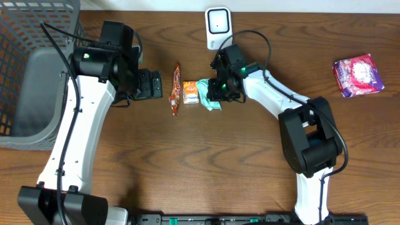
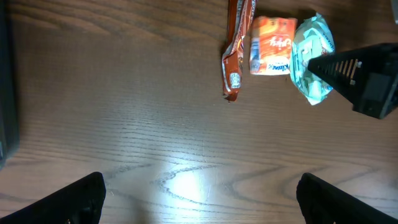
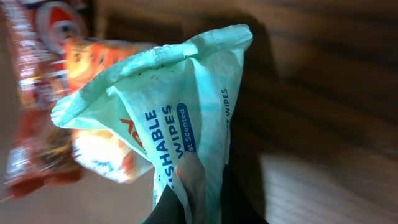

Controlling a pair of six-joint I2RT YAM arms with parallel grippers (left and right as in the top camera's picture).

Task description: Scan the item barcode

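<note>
Teal soft-plastic wipes pack [image 3: 180,112] is pinched at its edge by the right gripper [image 3: 198,199], just beside a small orange packet [image 2: 272,45] on the brown wooden table [image 2: 124,124], while the left gripper [image 2: 199,199] is seen spread wide.

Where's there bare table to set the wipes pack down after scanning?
Widest bare wood: front middle, between the left arm and right arm. Also between the scanner and the pink packet. Crowded: the row of snack bar, orange pack and wipes pack, with the right fingers shut on it.
</note>
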